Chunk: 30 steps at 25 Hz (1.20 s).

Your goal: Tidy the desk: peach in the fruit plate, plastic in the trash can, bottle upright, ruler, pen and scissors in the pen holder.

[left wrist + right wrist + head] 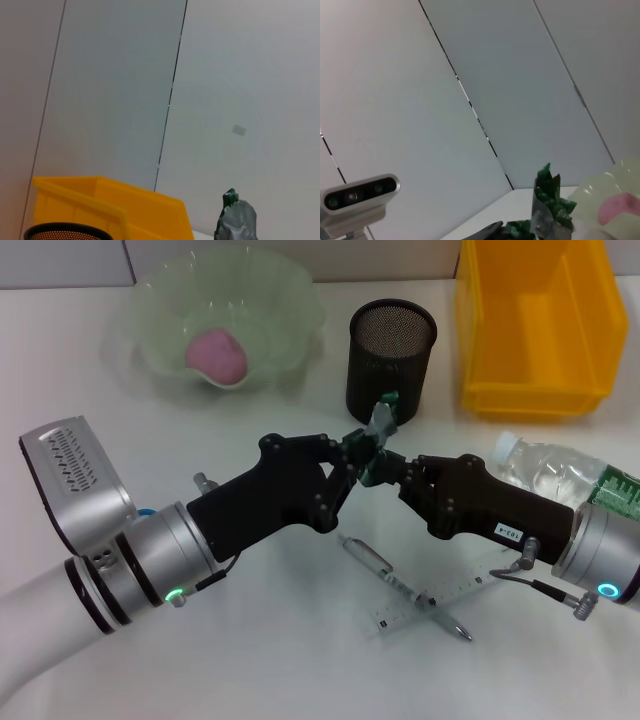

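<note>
A crumpled green and silver plastic (380, 425) hangs above the desk in front of the pen holder (390, 358). My left gripper (356, 452) and right gripper (388, 474) meet at it from either side, the left shut on it and the right still closing. The plastic (236, 220) shows in the left wrist view, and the plastic (549, 204) in the right wrist view too. The pink peach (218, 354) lies in the pale green fruit plate (290, 300). The bottle (555, 472) lies on its side behind my right arm. A silver pen (366, 556) and a clear ruler (445, 592) lie near the front. I cannot make out the scissors.
The yellow trash can (535, 330) stands at the back right beside the black mesh pen holder. Both forearms cross the middle of the desk. White desk surface shows at the front left and between the plate and the holder.
</note>
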Motion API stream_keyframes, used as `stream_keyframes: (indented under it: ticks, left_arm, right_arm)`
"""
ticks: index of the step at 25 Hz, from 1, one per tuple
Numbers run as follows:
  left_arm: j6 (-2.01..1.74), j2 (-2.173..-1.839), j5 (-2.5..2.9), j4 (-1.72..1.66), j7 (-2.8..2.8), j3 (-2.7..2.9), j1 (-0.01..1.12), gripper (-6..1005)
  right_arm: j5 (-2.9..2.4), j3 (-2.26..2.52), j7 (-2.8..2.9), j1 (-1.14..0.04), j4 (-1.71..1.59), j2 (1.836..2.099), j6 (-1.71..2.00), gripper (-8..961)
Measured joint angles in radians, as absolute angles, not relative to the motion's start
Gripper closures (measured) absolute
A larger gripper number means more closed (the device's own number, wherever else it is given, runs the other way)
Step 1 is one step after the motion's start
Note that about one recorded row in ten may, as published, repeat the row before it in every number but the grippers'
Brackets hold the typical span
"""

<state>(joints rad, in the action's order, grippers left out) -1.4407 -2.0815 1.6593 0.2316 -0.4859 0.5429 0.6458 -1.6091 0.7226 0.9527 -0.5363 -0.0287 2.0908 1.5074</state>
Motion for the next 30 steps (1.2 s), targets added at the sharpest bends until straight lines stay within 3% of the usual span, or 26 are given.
stream_keyframes:
  ticks: [4, 9, 30]
  left_arm:
    - [-1.439, -2.082, 1.665, 0.232, -0.480, 0.539, 0.645, 975]
    - [-1.440, -2.082, 1.669, 0.232, -0.476, 0.529, 0.640, 977]
    - [-1.443, -2.082, 1.675, 0.228, -0.475, 0.526, 0.638, 972]
  right_arm:
    - [-1.611, 0.726, 0.949, -0.536, -0.029, 2.091, 1.512, 932]
    - [-1.612, 0.727, 0.941, -0.533, -0.029, 2.091, 1.515, 954]
    - [-1.609, 0.727, 0.940, -0.531, -0.026, 2.091, 1.517, 954]
